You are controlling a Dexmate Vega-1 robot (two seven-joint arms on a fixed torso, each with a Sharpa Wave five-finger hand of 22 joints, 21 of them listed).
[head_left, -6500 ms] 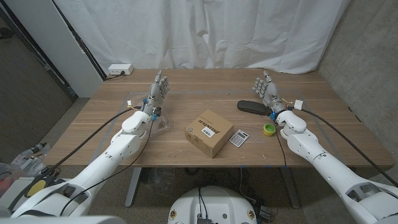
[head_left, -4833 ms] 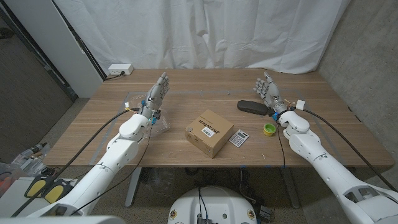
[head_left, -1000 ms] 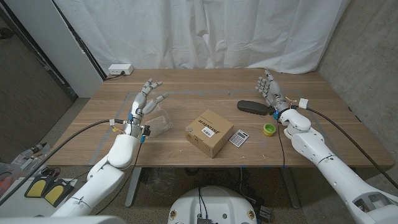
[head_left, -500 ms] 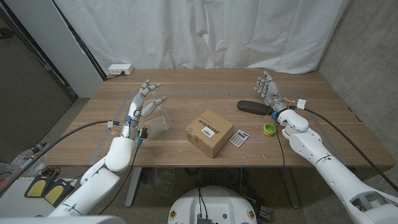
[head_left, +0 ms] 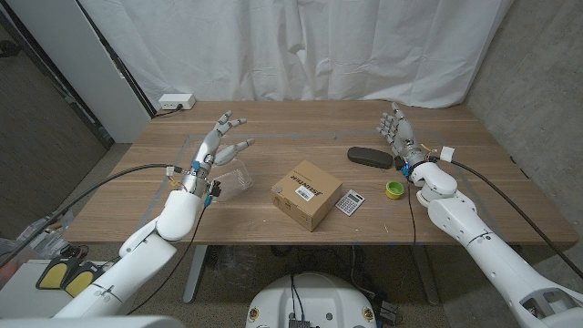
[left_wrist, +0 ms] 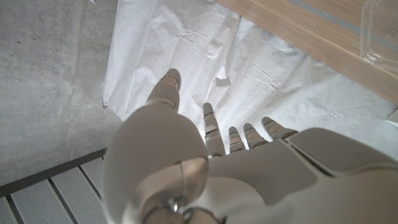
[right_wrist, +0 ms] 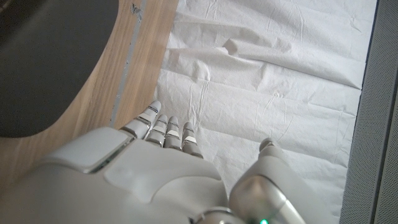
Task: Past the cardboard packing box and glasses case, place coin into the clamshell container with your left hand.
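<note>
Presumably approach step: left hand (head_left: 219, 143) above clamshell container (head_left: 231, 179), fingers (head_left: 240, 144) spread, holding nothing visible; coin unseen. Right hand (head_left: 402, 138) upright, fingers apart. Move in closer, avoid nudging container.

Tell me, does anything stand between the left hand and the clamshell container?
Nothing visible does. The left hand is raised with fingers spread, right next to the clamshell container. The cardboard box sits apart, further to the robot's right. I cannot make out a coin in these pictures.
</note>
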